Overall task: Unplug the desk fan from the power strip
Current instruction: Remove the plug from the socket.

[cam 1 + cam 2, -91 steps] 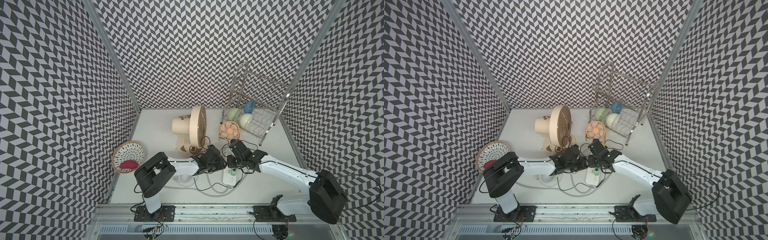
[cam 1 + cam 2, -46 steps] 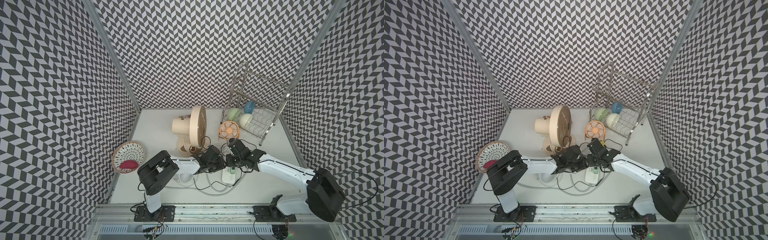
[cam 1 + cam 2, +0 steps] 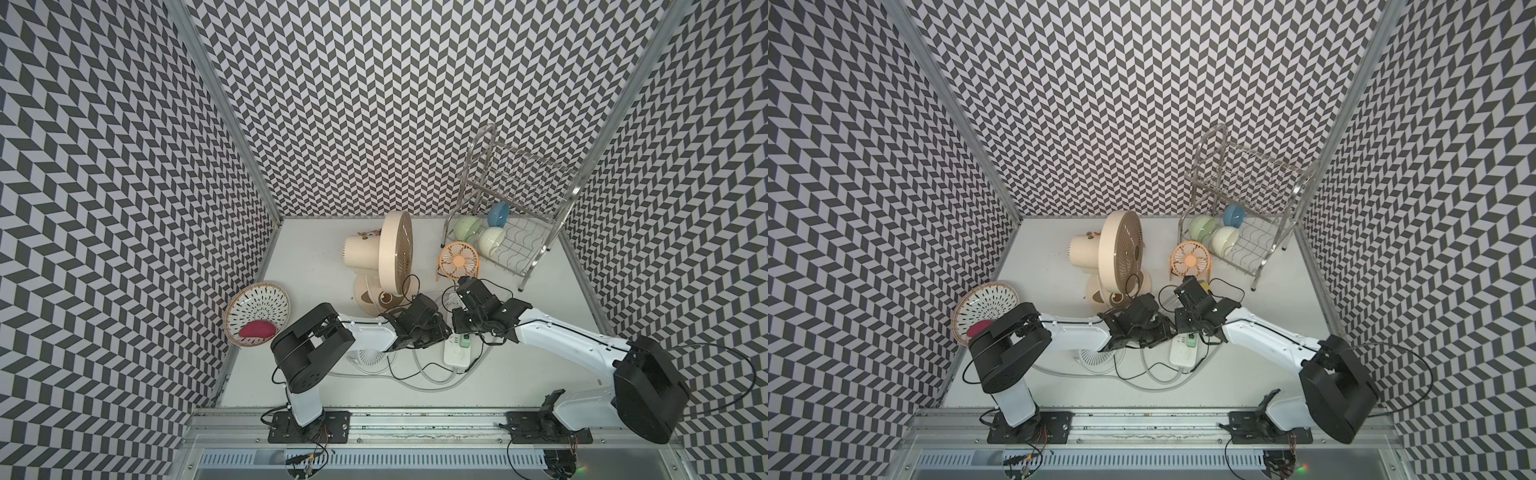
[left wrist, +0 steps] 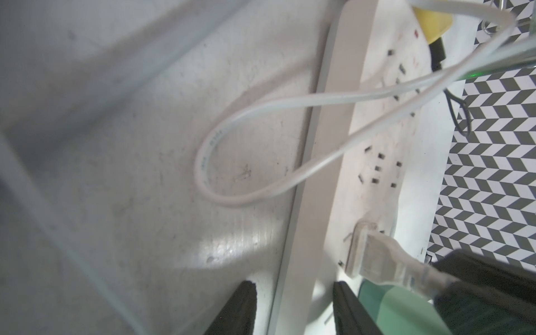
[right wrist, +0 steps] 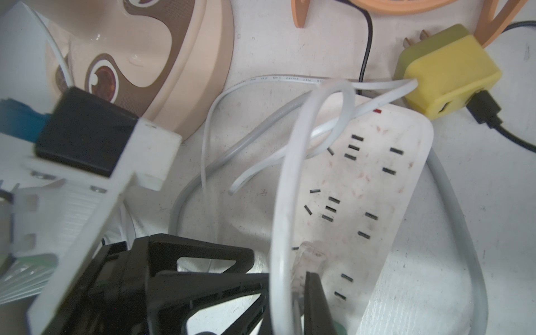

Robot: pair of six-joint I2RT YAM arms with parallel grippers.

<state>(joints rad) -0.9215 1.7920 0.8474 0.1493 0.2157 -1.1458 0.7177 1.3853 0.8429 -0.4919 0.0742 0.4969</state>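
The white power strip (image 3: 456, 354) (image 3: 1183, 352) lies on the table in front of the beige desk fan (image 3: 397, 253) (image 3: 1121, 253). My left gripper (image 4: 293, 307) (image 3: 438, 332) is open and straddles the strip's long edge (image 4: 304, 246), one finger on the table side and one over the strip's top. My right gripper (image 5: 300, 290) (image 3: 462, 331) is shut on a translucent white plug (image 5: 307, 259) (image 4: 368, 255) standing at a socket. I cannot tell how deep the plug sits. Its flat white cord (image 5: 284, 203) loops over the strip.
A green adapter (image 3: 464, 343) sits in the strip beside the plug. A yellow adapter (image 5: 446, 72) lies unplugged by the small orange fan (image 3: 459, 259). Black and white cords tangle around the strip. A dish rack (image 3: 511, 232) stands back right, a basket (image 3: 257, 313) left.
Both grippers stay at the power strip, close together. The arms have shifted only slightly.
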